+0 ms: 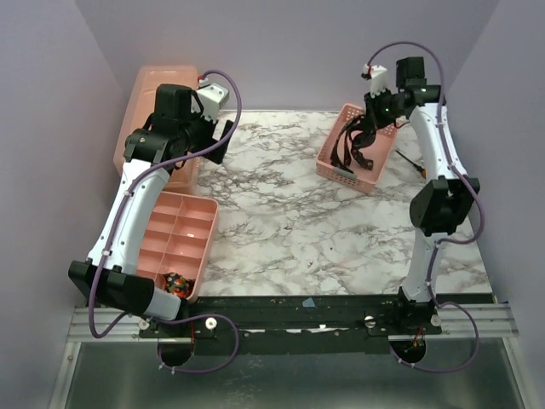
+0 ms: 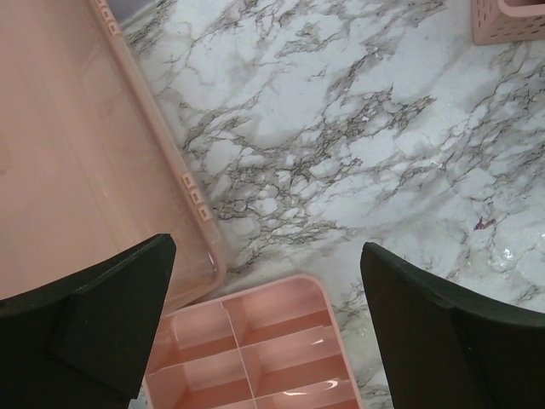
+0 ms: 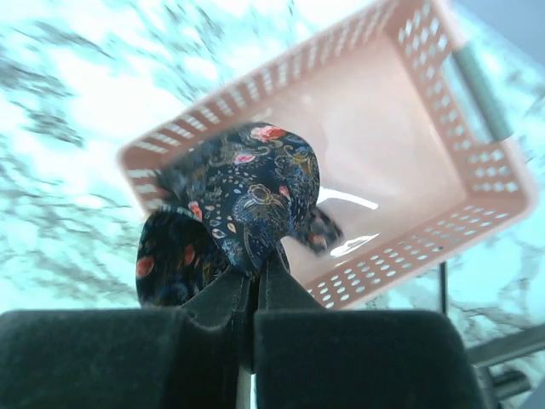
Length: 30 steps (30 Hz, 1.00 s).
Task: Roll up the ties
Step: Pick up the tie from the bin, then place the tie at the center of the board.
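My right gripper (image 1: 370,119) (image 3: 258,262) hangs above the pink perforated basket (image 1: 330,167) (image 3: 409,247) at the back right. It is shut on a fold of a dark navy tie (image 3: 255,183) patterned with red, orange and pale spots. The tie (image 1: 353,146) droops in loops from the fingers down into the basket. A small rolled tie (image 1: 176,284) sits in a front cell of the pink compartment tray (image 1: 183,230) (image 2: 255,341). My left gripper (image 1: 220,141) (image 2: 266,247) stands open and holds nothing, above the tray's far corner and the marble table.
A pink translucent lid (image 1: 157,94) (image 2: 77,153) lies at the back left, beside the compartment tray. A thin black rod (image 1: 410,159) lies on the marble to the right of the basket. Lilac walls close in the table on three sides.
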{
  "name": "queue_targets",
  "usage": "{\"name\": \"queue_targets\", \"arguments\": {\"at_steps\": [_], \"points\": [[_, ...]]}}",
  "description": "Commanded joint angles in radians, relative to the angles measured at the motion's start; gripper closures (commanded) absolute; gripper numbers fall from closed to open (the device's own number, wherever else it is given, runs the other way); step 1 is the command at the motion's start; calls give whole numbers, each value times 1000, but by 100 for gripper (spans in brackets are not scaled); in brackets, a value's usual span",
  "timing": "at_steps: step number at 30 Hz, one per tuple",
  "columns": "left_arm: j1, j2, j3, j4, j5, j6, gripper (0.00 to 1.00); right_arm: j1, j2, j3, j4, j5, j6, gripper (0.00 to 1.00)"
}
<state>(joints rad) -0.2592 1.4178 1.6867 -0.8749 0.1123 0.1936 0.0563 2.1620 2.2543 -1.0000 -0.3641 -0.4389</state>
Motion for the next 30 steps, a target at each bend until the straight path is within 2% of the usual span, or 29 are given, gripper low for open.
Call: {"name": "queue_targets", "arguments": {"at_steps": [1, 10, 15, 18, 19, 21, 23, 25, 28, 30], "points": [[-1, 67, 93, -12, 13, -12, 2, 21, -211, 45, -70, -195, -8, 99], [-2, 112, 171, -36, 50, -23, 1, 89, -420, 52, -89, -333, 35, 99], [-2, 92, 147, -39, 46, -21, 2, 137, -520, -189, -89, -318, -26, 99], [-1, 70, 116, -36, 51, -9, 2, 137, -545, -354, -117, -307, -93, 95], [-2, 62, 106, -35, 54, -3, 2, 138, -551, -405, -134, -296, -118, 83], [-2, 42, 78, -32, 56, 8, 2, 138, -568, -515, -150, -252, -157, 50], [-1, 20, 47, -26, 53, 18, 1, 137, -587, -617, -156, -199, -150, 28], [0, -3, 14, -16, 48, 22, 2, 130, -611, -685, -142, -175, -132, 20], [0, -33, -25, -4, 51, 26, 1, 103, -607, -738, -96, -145, -70, 19], [0, -48, -44, -3, 53, 28, 1, 92, -576, -762, -57, -57, -28, 21]]}}
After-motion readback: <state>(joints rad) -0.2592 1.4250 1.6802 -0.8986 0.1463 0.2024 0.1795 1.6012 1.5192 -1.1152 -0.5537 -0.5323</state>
